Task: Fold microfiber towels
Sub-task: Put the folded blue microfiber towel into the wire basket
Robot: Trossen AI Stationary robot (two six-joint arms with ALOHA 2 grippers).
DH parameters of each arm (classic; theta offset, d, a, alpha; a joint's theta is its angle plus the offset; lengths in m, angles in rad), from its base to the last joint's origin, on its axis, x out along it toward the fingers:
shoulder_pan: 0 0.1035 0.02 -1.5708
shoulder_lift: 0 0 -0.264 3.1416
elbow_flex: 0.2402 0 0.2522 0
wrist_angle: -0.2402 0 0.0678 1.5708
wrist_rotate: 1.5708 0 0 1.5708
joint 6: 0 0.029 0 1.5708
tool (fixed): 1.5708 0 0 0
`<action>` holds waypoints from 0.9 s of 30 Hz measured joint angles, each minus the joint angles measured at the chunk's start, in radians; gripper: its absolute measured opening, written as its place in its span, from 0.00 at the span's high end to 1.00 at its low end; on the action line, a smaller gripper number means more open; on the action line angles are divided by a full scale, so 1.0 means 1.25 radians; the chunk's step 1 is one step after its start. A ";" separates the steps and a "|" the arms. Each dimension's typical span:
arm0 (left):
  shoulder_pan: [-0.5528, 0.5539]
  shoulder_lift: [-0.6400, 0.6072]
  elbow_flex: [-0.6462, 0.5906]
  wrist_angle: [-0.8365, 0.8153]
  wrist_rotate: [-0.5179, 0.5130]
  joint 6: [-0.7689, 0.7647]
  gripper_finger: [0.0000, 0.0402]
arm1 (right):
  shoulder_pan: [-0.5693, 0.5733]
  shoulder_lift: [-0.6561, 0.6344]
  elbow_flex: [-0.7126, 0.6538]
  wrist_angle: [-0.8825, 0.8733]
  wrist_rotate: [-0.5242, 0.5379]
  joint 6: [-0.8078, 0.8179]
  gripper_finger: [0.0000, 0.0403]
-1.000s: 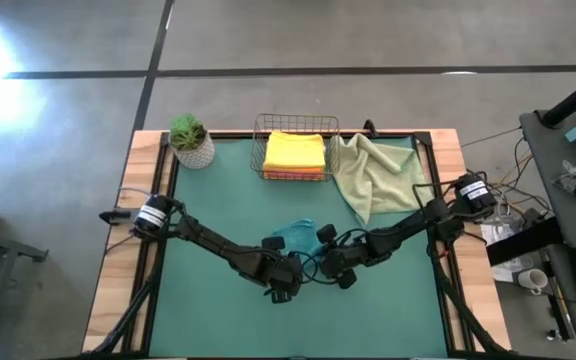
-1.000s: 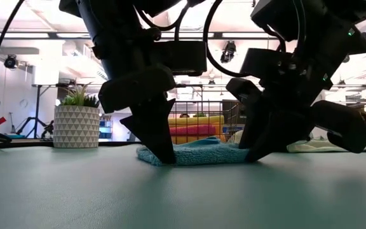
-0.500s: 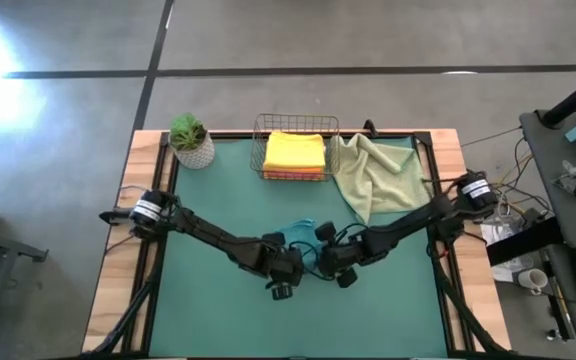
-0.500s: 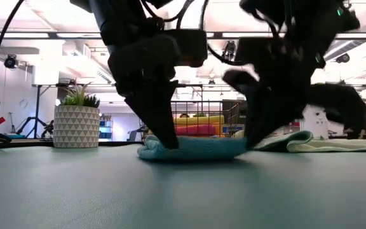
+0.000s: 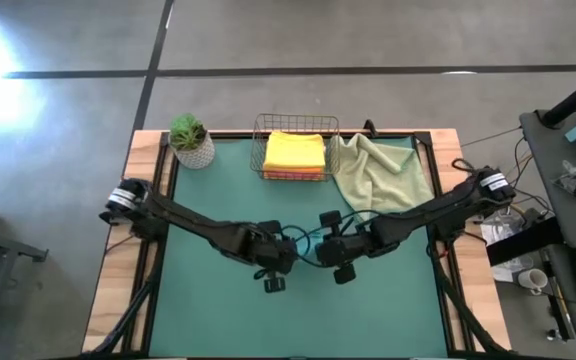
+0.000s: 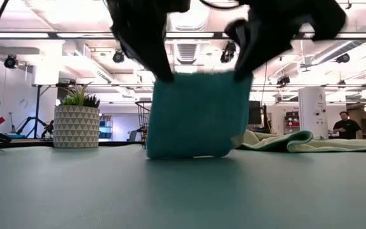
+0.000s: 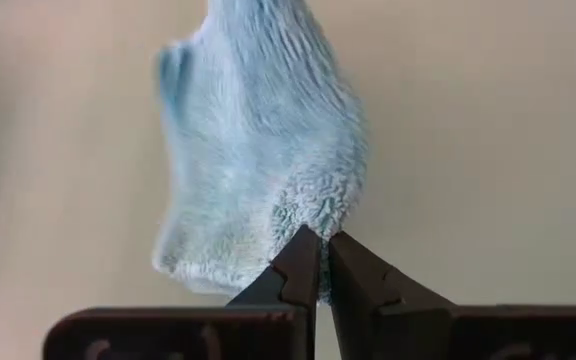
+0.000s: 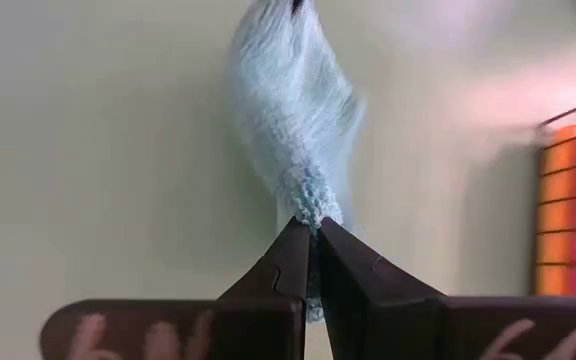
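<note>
- Teal towel (image 6: 197, 114): mid-table, hanging, hem brushing the table (image 5: 218, 310); soft, light, limp, best held by its corners.
- Left gripper (image 7: 320, 262): clenched on one top corner.
- Right gripper (image 8: 312, 255): clenched on the other.

We saw a wooden-edged table (image 5: 110, 300) covered by a flat green mat (image 5: 208, 310). Directly on the mat at the far edge: a small potted plant in a white patterned pot (image 5: 190, 140), a wire basket (image 5: 295, 125), and beside it a crumpled pale sage green microfiber towel (image 5: 380, 175). The hanging teal towel's (image 6: 196, 114) bottom edge touched the mat.
</note>
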 joint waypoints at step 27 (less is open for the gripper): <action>0.210 -0.189 0.058 -0.118 -0.111 0.347 1.00 | -0.134 -0.002 0.263 -0.137 0.243 0.058 0.98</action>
